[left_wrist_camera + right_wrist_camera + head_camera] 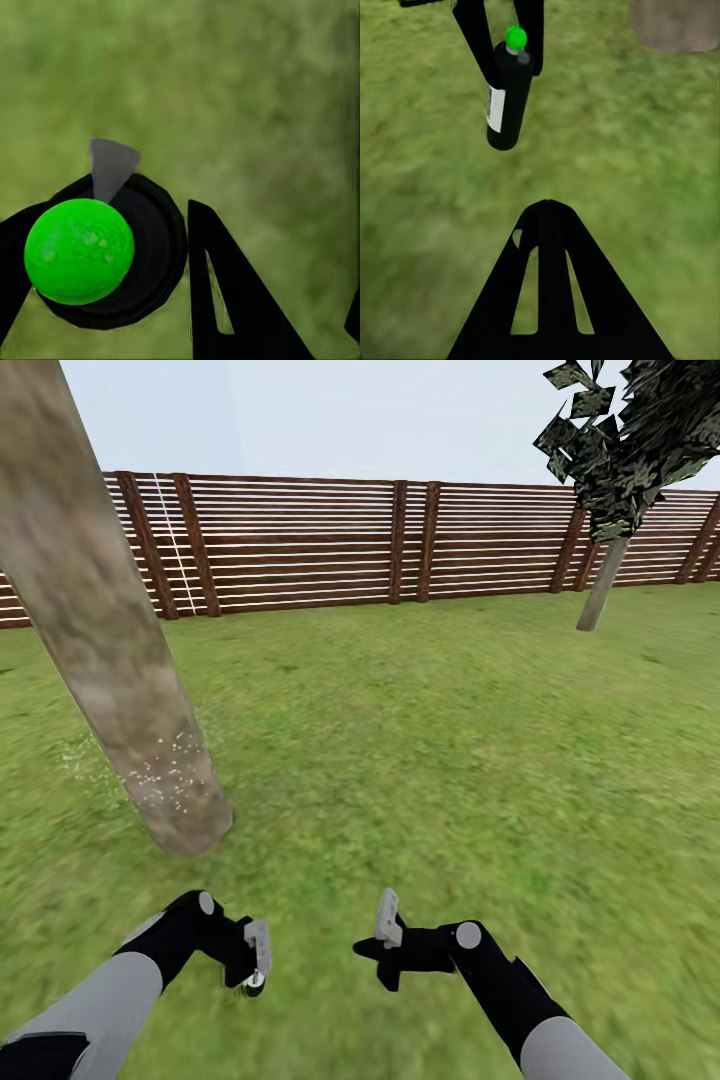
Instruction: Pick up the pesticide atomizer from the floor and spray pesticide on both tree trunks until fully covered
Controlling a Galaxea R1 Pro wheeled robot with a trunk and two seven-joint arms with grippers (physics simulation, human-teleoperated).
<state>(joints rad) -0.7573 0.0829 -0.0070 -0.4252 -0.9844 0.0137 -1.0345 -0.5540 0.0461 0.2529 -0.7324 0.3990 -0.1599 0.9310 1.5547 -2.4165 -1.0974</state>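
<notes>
the left gripper (252, 960) is clamping its jaws on the pesticide atomizer (508, 94), a black bottle with a green cap (79, 251), hanging low over the grass (420, 740). the right gripper (385, 930) is hovering just beside it; i cannot tell how its jaws are standing. ahead on the left, white pesticide (165, 770) specks are dotting the near tree trunk (110, 650), while the second tree (610, 490) is standing well apart by the fence (300, 540).

The pesticide atomizer (508, 101), a black bottle with a white label and a bright green round cap (79, 251), hangs upright over the grass, clamped in the left pincer (253, 960). The near tree trunk (110, 650), thick and mottled grey-brown, leans across the lawn; white pesticide specks (165, 770) dot its lower part. The second tree (615, 470) stands well apart by the fence.
</notes>
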